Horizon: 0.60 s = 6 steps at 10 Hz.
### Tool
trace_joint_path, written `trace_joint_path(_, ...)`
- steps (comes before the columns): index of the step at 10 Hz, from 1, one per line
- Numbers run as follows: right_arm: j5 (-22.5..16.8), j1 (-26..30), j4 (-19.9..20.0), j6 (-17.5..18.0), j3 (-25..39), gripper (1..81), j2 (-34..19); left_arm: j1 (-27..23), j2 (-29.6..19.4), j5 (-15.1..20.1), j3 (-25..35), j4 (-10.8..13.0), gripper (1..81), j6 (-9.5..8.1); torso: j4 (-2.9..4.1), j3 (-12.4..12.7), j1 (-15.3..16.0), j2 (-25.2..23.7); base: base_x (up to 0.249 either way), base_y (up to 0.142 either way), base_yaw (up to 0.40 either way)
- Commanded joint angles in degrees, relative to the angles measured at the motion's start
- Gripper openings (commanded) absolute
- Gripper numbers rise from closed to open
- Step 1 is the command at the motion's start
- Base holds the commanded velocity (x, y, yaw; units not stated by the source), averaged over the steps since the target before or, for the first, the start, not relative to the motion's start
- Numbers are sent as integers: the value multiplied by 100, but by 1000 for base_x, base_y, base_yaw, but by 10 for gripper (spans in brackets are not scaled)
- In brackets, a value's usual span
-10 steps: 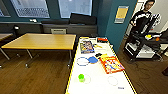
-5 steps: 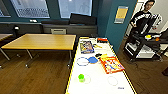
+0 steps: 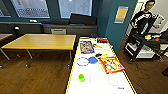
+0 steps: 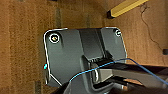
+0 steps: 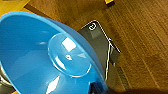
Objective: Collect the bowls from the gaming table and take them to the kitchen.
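The gaming table, long with a white top and yellow rim, runs away from me in the head view. One blue bowl lies on it near the middle, beside a clear ring plate. A second blue bowl looms very close and tilted in the right wrist view, above the wooden floor, held at the right gripper. In the left wrist view the robot's dark plate hangs over the brown floor, with a yellow table corner nearby.
A green cup, another clear ring plate and two colourful game boxes lie on the white top. A tan wooden table stands left. A person with a control rig stands at the right.
The whole head picture is nearly unchanged: the gaming table sits in the same place, so the camera has not moved. The things on the table have not moved.
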Motion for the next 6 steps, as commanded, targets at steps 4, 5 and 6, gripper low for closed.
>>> trace_joint_path(4,-852,377,-364,-54,-866,10,804,-1903,-2133,433,2792,-173,811,-230,0,0,-2,0,0,0,0)
trace_joint_path(5,-923,465,-364,-54,-901,10,857,-2307,-2212,697,2907,-331,811,-230,0,0,-2,0,0,0,0)
trace_joint_path(6,-966,553,-364,-63,-893,10,883,-2773,-2204,1143,2924,-532,811,-230,0,0,-2,0,0,0,0)
